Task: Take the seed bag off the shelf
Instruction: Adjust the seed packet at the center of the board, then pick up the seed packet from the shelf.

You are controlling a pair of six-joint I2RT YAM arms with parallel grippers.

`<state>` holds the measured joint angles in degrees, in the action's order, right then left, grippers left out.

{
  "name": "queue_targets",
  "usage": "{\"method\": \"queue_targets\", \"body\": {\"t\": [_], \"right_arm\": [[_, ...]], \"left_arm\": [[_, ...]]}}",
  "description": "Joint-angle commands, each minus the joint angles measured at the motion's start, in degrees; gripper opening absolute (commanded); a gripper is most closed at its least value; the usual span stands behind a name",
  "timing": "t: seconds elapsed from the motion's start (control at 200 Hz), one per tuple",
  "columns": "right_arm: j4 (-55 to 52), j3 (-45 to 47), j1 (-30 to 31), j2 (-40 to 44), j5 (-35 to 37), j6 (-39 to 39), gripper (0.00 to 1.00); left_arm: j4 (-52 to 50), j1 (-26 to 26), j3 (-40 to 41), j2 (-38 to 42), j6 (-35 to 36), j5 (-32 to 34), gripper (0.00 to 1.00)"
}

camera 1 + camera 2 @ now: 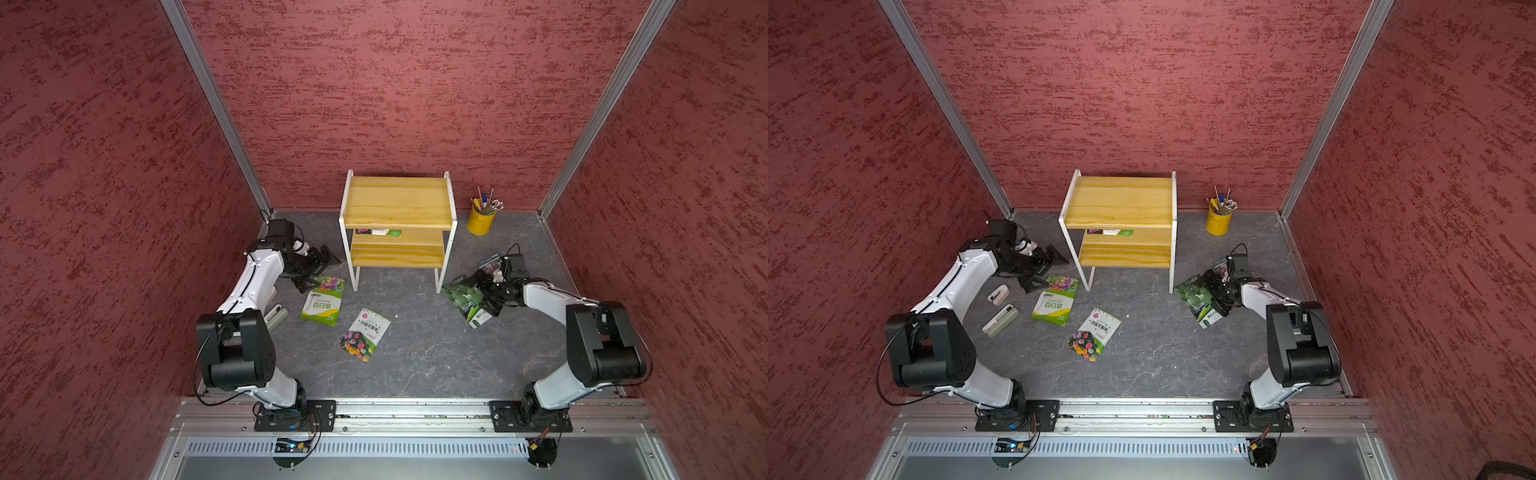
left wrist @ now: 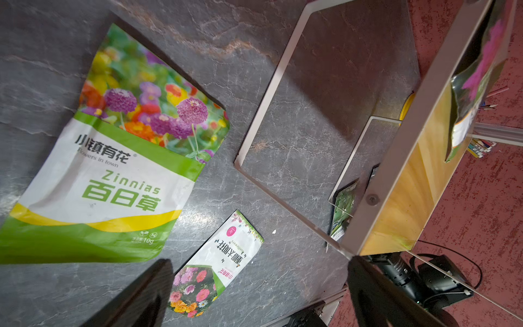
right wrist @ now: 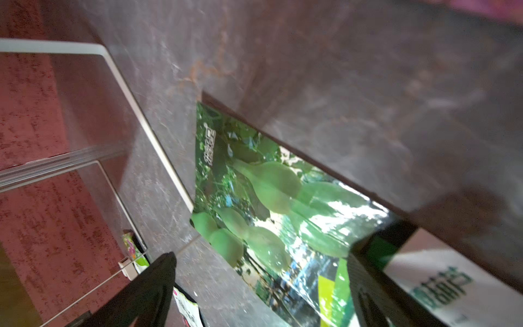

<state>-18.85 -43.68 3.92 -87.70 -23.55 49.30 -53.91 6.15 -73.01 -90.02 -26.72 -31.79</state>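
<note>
The shelf point(image 1: 397, 201) point(image 1: 1119, 201) stands at the back middle, with yellow wooden boards in a white frame. A seed bag point(image 1: 379, 232) point(image 1: 1111, 232) lies on its lower board, mostly hidden under the top board. In the left wrist view this seed bag point(image 2: 475, 85) shows pink flowers on the shelf point(image 2: 410, 170). My left gripper point(image 1: 318, 270) point(image 1: 1044, 270) point(image 2: 260, 271) is open and empty, beside the shelf's left legs. My right gripper point(image 1: 478, 297) point(image 1: 1214, 295) point(image 3: 263, 254) is open just over a green gourd bag point(image 1: 457, 291) point(image 3: 254, 184) on the floor, right of the shelf.
A zinnia bag point(image 1: 324, 301) point(image 2: 113, 158) and a small flower bag point(image 1: 365, 334) point(image 2: 226, 254) lie on the grey floor in front of the shelf. A yellow pencil cup point(image 1: 481, 220) stands at the back right. Two white devices point(image 1: 1000, 320) lie by the left arm.
</note>
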Motion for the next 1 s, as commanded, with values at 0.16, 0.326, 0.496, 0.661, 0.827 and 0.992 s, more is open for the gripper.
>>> {"method": "queue_targets", "body": {"t": [0.16, 0.326, 0.496, 0.661, 0.827, 0.992], "right_arm": [[-15.6, 6.9, 0.1, 14.8, 6.2, 1.9, 0.98], [-19.0, 7.8, 0.1, 22.7, 5.7, 3.0, 0.98], [-22.0, 4.6, 0.1, 23.7, 4.6, 1.9, 0.98], [-22.4, 2.3, 0.2, 22.2, 3.5, 1.1, 0.98], [-22.4, 1.6, 0.2, 21.9, 3.0, 1.4, 0.98], [-23.0, 1.7, 0.2, 22.4, 2.4, 1.3, 0.98]], "left_arm": [[2.5, 0.4, -8.1, -4.9, -1.2, -3.0, 1.00], [4.0, 0.1, -14.8, -9.9, -1.7, -4.6, 1.00], [5.6, -1.4, -24.9, -18.3, -1.6, -8.2, 1.00], [5.2, -4.5, -34.3, -25.5, -0.4, -8.6, 1.00], [8.5, -6.5, -36.4, -29.6, -3.0, -9.1, 1.00], [10.9, -8.6, -37.3, -32.6, -4.1, -8.5, 1.00]]}}
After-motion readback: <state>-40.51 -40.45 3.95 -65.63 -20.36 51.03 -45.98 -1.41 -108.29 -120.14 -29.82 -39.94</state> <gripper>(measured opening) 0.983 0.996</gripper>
